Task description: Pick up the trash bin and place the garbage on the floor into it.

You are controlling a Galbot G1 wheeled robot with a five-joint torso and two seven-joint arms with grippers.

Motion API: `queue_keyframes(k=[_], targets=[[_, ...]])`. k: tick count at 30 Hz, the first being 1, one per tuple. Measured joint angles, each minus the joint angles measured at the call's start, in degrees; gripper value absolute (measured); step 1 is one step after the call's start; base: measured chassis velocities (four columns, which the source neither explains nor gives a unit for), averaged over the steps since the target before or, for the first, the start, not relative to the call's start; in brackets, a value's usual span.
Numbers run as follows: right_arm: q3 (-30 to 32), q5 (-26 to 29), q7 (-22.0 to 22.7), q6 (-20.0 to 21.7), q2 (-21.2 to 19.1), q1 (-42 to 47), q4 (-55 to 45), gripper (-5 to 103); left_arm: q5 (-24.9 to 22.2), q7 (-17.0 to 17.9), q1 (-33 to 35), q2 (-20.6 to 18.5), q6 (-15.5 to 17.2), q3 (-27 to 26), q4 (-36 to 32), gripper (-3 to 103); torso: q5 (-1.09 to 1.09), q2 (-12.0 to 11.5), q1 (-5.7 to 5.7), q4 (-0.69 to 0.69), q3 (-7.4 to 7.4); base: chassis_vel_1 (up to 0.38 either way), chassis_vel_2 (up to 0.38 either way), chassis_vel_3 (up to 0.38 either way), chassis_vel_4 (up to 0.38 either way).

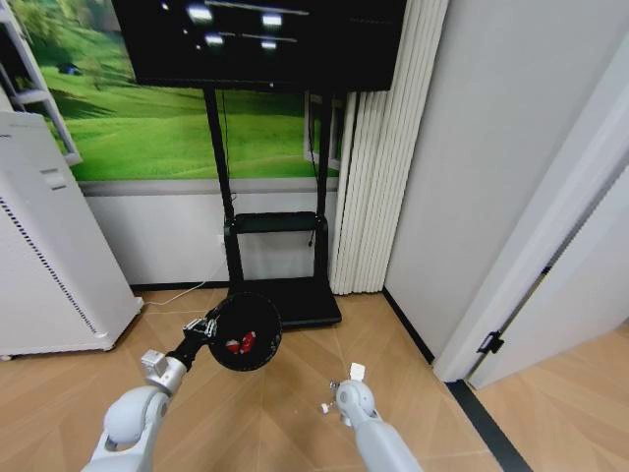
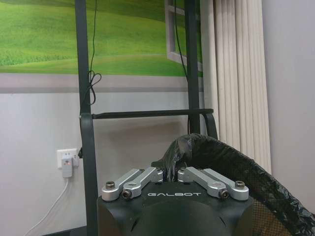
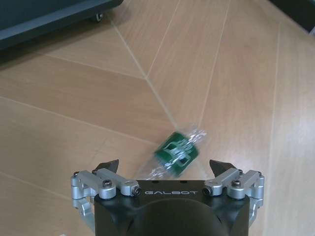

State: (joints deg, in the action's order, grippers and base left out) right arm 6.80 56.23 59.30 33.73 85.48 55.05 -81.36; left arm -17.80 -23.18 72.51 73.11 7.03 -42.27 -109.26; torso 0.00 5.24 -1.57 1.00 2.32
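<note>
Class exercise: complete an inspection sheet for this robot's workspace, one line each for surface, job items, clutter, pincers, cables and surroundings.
Surface: wood floor, herringbone planks.
Job items: black trash bin held up, red and white litter inside; clear green-label bottle lying on the floor.
Clutter: nothing seen.
Pincers: left pincer shut on the bin's lined rim; right pincer open over the bottle.
Cables: white plug lead at wall socket.
Surroundings: TV stand, air purifier, curtain.

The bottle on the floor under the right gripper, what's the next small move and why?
Probably lower the right gripper straight down and close on the bottle. Its fingers are spread open to either side of the clear, green-labelled bottle lying on the floor, nothing held yet. The left gripper already holds the trash bin up by its rim, with red litter inside.
</note>
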Motion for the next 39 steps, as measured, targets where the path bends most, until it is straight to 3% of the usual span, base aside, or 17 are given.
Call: queue_keyframes(k=[2, 6, 13, 28, 39], targets=[[-0.70, 4.80, 3.47, -1.94, 2.35, -2.21, 1.50, 100, 0.11, -0.23, -0.12, 0.21, 0.24, 0.30, 0.00, 7, -0.01, 0.00, 0.00, 0.01, 0.00, 0.000, 0.000, 0.000, 0.000], [-0.58, 6.61, 4.51, -3.31, 5.11, -3.79, 3.21, 100, 0.21, -0.39, -0.15, 0.51, 0.30, 0.50, 0.00, 7, -0.01, 0.00, 0.00, 0.00, 0.00, 0.000, 0.000, 0.000, 0.000], [0.23, 0.99, 3.75, -7.11, 6.89, -5.80, 12.19, 100, 0.11, -0.43, 0.31, 0.34, 0.55, 0.34, -0.42, 7, 0.00, 0.00, 0.00, 0.02, 0.00, 0.000, 0.000, 0.000, 0.000], [4.52, -1.05, 2.20, -10.01, 6.72, -8.48, 19.82, 100, 1.51, -0.65, 0.72, 1.75, 0.30, 1.87, -0.07, 7, 0.00, 0.00, 0.00, 0.01, 0.00, 0.000, 0.000, 0.000, 0.000], [6.71, -6.15, -1.34, -13.54, 6.66, -8.93, 25.93, 100, 1.46, -1.16, 0.87, 1.57, 0.10, 1.77, -0.04, 7, 0.00, 0.00, 0.00, 0.01, 0.00, 0.000, 0.000, 0.000, 0.000]])
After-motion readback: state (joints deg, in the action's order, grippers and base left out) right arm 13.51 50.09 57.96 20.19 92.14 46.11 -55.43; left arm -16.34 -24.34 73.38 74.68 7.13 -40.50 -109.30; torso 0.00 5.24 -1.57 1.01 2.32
